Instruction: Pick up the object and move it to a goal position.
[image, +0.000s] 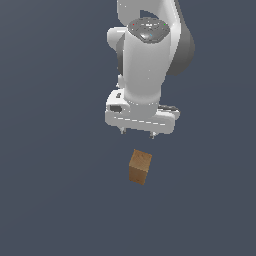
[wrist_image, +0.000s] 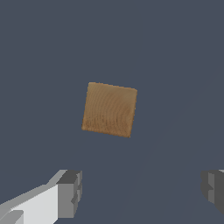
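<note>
One small wood-grained cube (image: 140, 167) sits alone on the flat grey-blue surface (image: 50, 200), turned slightly so its edges run askew to my gripper's line. On the wrist view I see its whole top face (wrist_image: 109, 110), all four edges free, bare surface on every side. My gripper (image: 137, 134) hangs above it, apart from it, jaws spread wide, the grey fingertips (wrist_image: 70, 192) set wider than the cube and holding nothing. Behind rises the white arm (image: 147, 55).
</note>
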